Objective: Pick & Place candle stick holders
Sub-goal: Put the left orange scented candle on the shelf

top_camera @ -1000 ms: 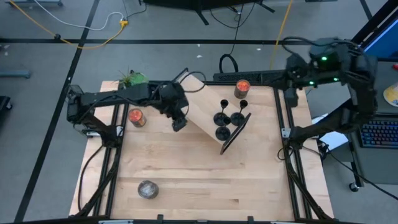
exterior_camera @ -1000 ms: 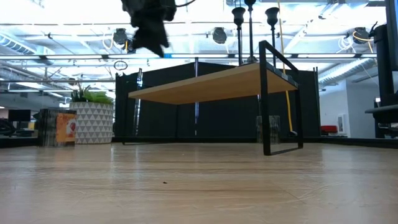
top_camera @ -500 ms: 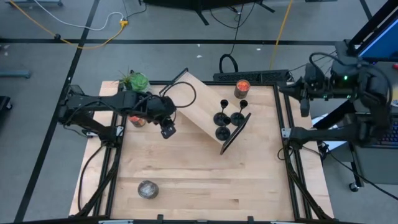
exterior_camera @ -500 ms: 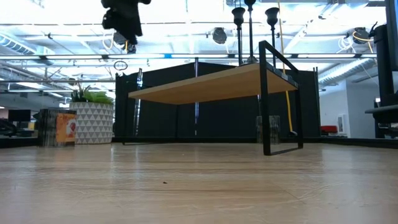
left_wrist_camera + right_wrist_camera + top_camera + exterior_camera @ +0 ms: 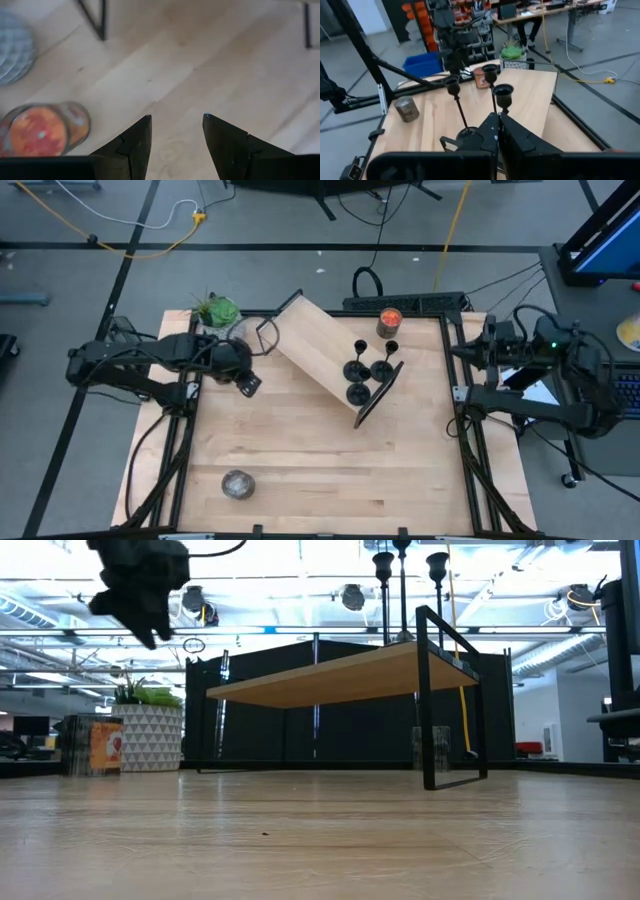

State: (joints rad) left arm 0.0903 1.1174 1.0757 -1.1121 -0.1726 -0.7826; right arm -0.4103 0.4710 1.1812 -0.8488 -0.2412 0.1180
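Observation:
Three black goblet-shaped candle stick holders (image 5: 358, 372) stand by their round bases on the top of a small raised wooden shelf (image 5: 315, 350) at the table's far middle. They also show in the low view (image 5: 383, 562) and the right wrist view (image 5: 490, 75). My left gripper (image 5: 176, 118) is open and empty. It hangs above the table near its far left (image 5: 247, 384), well left of the shelf. My right gripper (image 5: 498, 120) is shut and empty, beyond the table's right edge (image 5: 487, 342).
An orange candle jar (image 5: 42, 127) stands just below my left gripper. Another orange jar (image 5: 389, 321) stands behind the shelf. A potted plant (image 5: 215, 310) is at the far left corner, and a grey jar (image 5: 237, 483) at the near left. The shelf has black metal legs (image 5: 430, 700).
My left gripper has drawn back from the shelf toward the table's left edge, staying high above the table. My right arm has folded back and down beside the table's right edge. The candle stick holders have not moved.

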